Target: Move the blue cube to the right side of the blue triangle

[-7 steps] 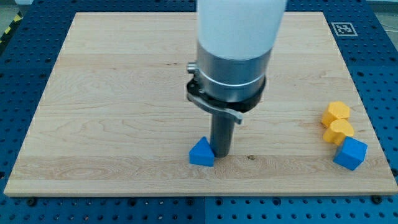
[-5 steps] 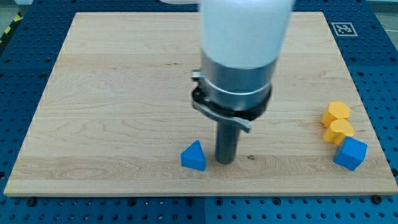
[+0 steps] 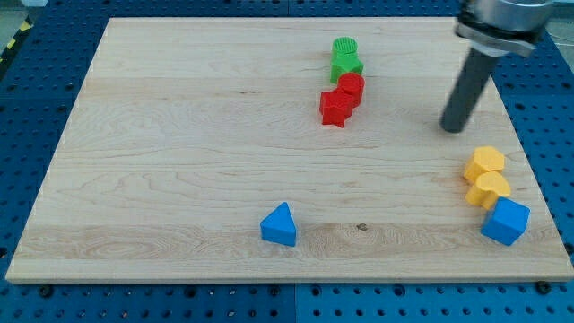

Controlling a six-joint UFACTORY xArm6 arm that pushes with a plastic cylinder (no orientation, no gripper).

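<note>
Moving since the earlier frames: we have left the blue triangle and swung our rod to the far right of the desk.
Triangle: nudged slightly left, now resting near the desk's near edge.
Meaning: we judge this a repositioning toward the blue cube, not yet pushed.
Blue cube: near right corner, touching the lower of two yellow blocks.
End effector: a plain rod with nothing to open; my tip touches no block, beyond the yellow blocks.
</note>
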